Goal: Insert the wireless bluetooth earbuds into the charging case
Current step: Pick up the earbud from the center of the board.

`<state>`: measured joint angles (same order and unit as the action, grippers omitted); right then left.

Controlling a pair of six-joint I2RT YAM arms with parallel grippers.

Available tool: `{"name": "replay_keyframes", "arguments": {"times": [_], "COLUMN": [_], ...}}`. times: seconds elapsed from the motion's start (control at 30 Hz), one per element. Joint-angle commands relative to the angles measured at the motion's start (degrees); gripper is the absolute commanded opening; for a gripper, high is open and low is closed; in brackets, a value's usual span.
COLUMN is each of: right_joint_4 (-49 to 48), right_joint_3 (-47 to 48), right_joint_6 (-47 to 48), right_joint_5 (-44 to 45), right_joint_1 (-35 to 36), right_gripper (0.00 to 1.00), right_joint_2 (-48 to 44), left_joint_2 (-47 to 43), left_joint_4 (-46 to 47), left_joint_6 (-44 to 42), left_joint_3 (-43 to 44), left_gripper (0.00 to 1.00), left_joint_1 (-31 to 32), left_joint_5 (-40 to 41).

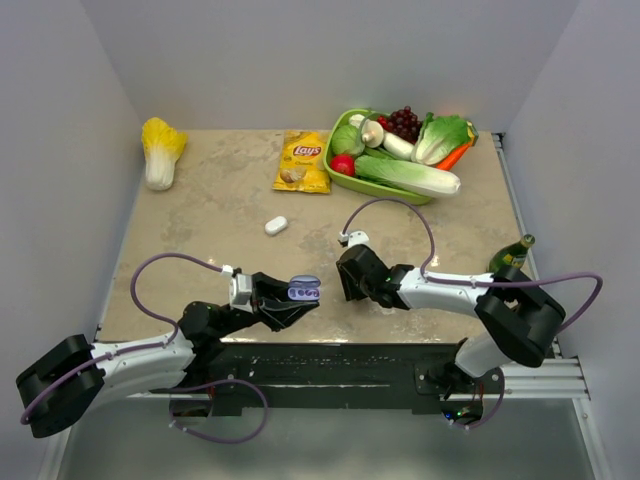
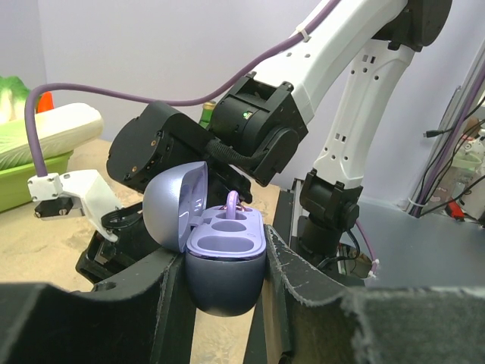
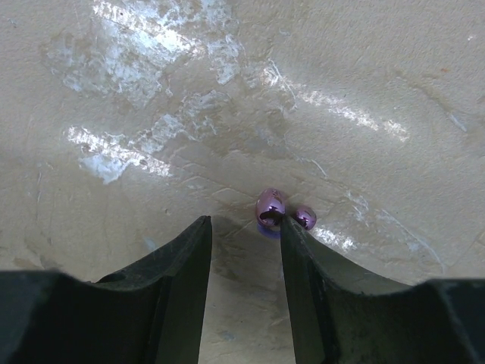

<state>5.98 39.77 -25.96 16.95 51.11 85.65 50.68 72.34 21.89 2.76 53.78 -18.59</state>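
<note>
Here's the left gripper (image 2: 226,254) clamped tight on the purple charging case (image 2: 224,284), lid flipped open, low centre of the left wrist view. The right gripper (image 3: 244,227) hangs over the table (image 3: 151,91) with its jaws apart, and one glossy purple earbud lies right at the right-hand finger's tip, mid-frame.
</note>
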Motion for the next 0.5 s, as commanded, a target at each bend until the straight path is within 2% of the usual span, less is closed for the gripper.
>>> {"name": "replay_keyframes", "arguments": {"times": [0.0,0.47], "right_joint_4": [-0.6,-0.2], "right_joint_3": [0.6,1.9], "right_joint_6": [-0.6,-0.5], "right_joint_5": [0.3,3.6], "right_joint_1": [0.4,0.4], "right_gripper": [0.45,0.44], "right_joint_2": [0.7,0.6], "left_joint_2": [-0.2,-0.5], "left_joint_4": [4.4,4.2], "left_joint_6": [-0.5,-0.7], "left_joint_3": [-7.7,-8.0], "left_gripper": [0.00,0.00], "left_joint_1": [0.4,0.4], "left_joint_5": [0.9,1.1]}}
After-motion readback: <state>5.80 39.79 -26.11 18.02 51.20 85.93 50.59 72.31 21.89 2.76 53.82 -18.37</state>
